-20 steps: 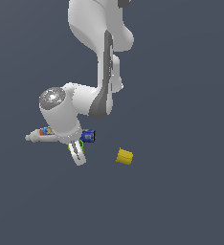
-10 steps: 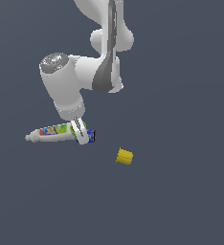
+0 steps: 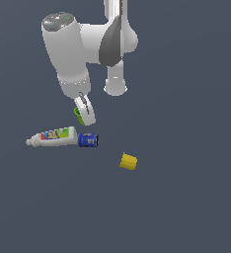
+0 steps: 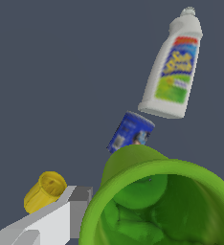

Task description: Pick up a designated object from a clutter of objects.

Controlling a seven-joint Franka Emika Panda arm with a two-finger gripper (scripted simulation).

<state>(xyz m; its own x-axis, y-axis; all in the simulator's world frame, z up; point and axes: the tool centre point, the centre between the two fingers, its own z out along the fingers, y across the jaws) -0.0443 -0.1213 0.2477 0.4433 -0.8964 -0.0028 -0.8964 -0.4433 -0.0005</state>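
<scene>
1. The whole background is one flat, dark slate-blue surface (image 3: 186,207) that fills the exterior view edge to edge.
2. The wrist view shows the same plain slate-blue surface (image 4: 51,72), smooth and without pattern.
3. No seam or horizon line divides floor from wall; whether the surface is a floor or a tabletop cannot be told.
4. The light is soft and even, with the surface one steady tone throughout.
</scene>
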